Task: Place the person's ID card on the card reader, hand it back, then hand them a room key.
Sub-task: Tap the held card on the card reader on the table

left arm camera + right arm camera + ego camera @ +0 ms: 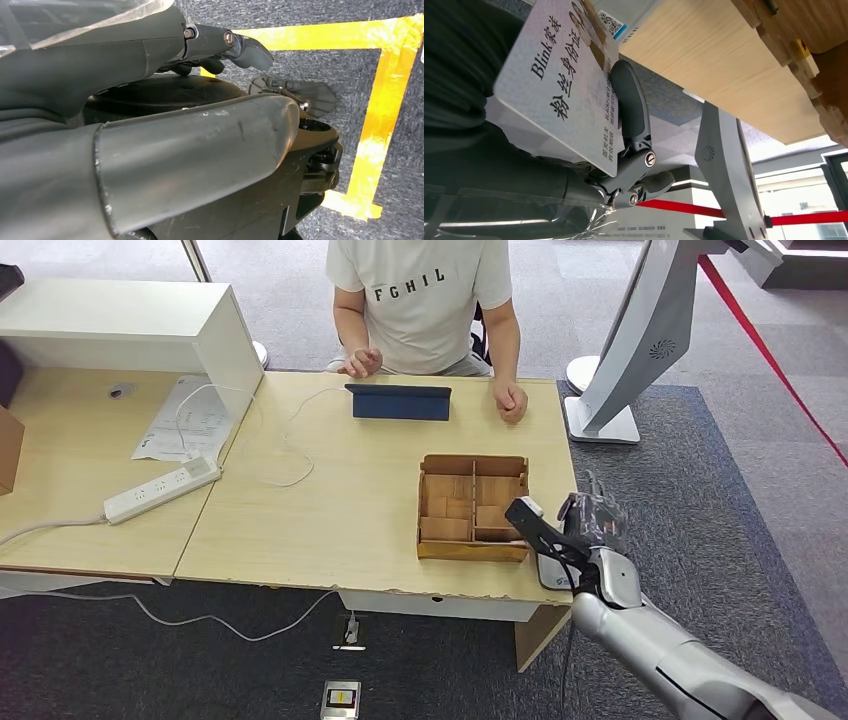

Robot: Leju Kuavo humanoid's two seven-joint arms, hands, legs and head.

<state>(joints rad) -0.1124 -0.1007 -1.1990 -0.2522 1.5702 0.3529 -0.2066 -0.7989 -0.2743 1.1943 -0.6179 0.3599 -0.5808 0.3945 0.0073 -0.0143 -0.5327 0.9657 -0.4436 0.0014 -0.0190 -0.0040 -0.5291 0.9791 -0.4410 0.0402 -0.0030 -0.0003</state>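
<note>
Currently my right hand (560, 540) pinches the ID card (566, 95) at the tabletop's (330, 510) near right corner, directly over the card reader (553, 575) beside the wooden tray (472, 508), positioned for placement; my left hand (225, 42) hangs with fingers curled, holding nothing.

ID card (559, 85): 1 | wooden box (472, 508): 1 | power strip (162, 489): 1 | person (425, 302): 1

You get even, bright overhead light on the desk (330, 510), soft shadows beneath its front edge; both wrist views stay fairly sharp close up.
</note>
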